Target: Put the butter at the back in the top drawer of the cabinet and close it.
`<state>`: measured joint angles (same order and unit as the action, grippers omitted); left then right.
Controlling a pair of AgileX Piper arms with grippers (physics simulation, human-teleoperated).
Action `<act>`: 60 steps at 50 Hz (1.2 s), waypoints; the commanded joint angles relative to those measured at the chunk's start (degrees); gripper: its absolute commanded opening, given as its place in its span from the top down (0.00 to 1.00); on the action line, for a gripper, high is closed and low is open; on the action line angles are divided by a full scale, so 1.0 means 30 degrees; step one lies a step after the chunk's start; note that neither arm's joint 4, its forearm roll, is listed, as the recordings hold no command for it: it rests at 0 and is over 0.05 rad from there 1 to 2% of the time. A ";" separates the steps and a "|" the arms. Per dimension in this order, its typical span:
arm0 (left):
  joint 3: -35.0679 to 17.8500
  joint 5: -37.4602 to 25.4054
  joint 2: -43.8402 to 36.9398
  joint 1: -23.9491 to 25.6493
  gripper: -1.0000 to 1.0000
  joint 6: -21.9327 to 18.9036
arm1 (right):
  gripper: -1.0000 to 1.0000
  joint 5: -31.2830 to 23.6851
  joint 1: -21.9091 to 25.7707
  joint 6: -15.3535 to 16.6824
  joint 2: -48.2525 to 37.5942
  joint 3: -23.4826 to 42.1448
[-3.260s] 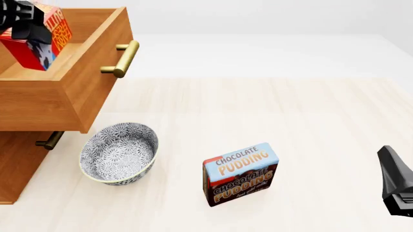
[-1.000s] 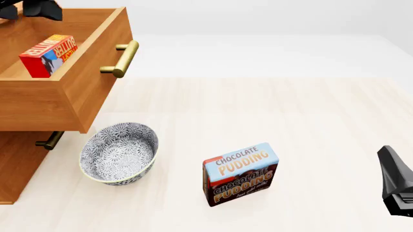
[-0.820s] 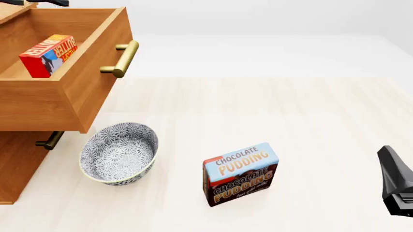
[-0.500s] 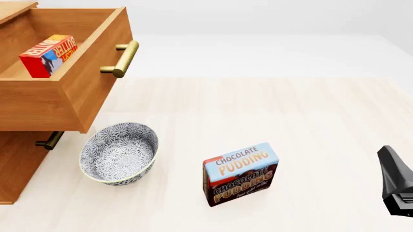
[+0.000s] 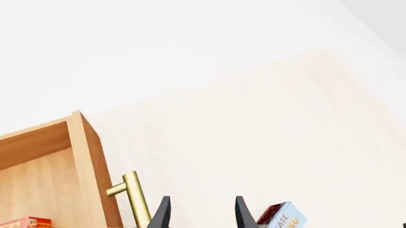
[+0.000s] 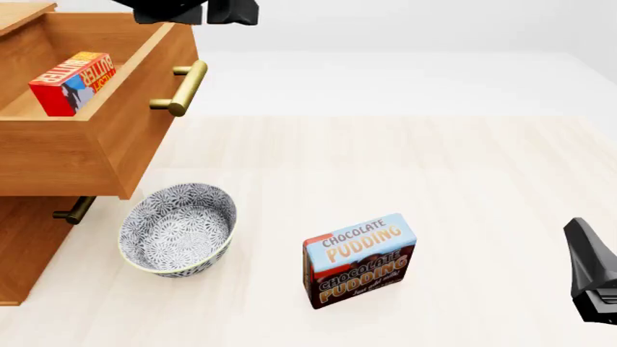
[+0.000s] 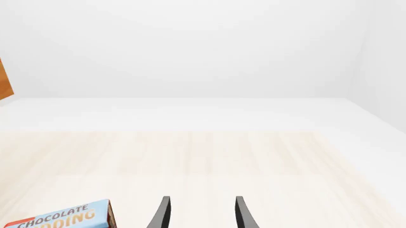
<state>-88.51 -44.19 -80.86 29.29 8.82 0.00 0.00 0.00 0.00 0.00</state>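
Observation:
The red butter box (image 6: 72, 82) lies inside the open top drawer (image 6: 115, 144) of the brown cabinet (image 6: 24, 253); a corner of it shows in the left wrist view (image 5: 25, 222). The drawer is pulled out, with its brass handle (image 6: 180, 88) facing right. My left gripper (image 6: 231, 11) hangs at the picture's top edge, above the drawer's front. In the left wrist view it (image 5: 201, 216) is open and empty, close to the handle (image 5: 131, 197). My right gripper (image 7: 201, 213) is open and empty, low at the table's right side (image 6: 590, 278).
A patterned grey bowl (image 6: 178, 228) stands on the table below the open drawer. The Chocolate Pudding box (image 6: 360, 259) stands upright in the middle front. A lower drawer's brass handle (image 6: 72, 210) shows under the open drawer.
My left gripper let go of the butter into the drawer, rose out of view, and now shows again above the drawer's front. The butter, drawer and right arm have stayed still.

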 commanded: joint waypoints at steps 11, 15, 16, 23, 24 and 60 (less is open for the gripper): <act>0.0139 0.1726 -0.2029 0.2203 0.00 0.1204 | 0.00 0.0000 0.0000 0.0000 0.0000 0.0000; 0.0091 0.1819 -0.2078 0.2295 0.00 0.1361 | 0.00 0.0000 0.0000 0.0000 0.0000 0.0000; 0.0148 0.1903 -0.2142 0.2327 0.00 0.1377 | 0.00 0.0000 0.0000 0.0000 0.0000 0.0000; 0.0415 0.2308 -0.2590 0.2662 0.00 0.1554 | 0.00 0.0000 0.0000 0.0000 0.0000 0.0000; 0.0433 0.2349 -0.2605 0.2663 0.00 0.1568 | 0.00 0.0000 0.0000 0.0000 0.0000 0.0000; 0.2135 0.4331 -0.4477 0.1995 0.00 0.2043 | 0.00 0.0000 0.0000 0.0000 0.0000 0.0000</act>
<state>-83.57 -32.62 -92.99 36.58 14.99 0.00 0.00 0.00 0.00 0.00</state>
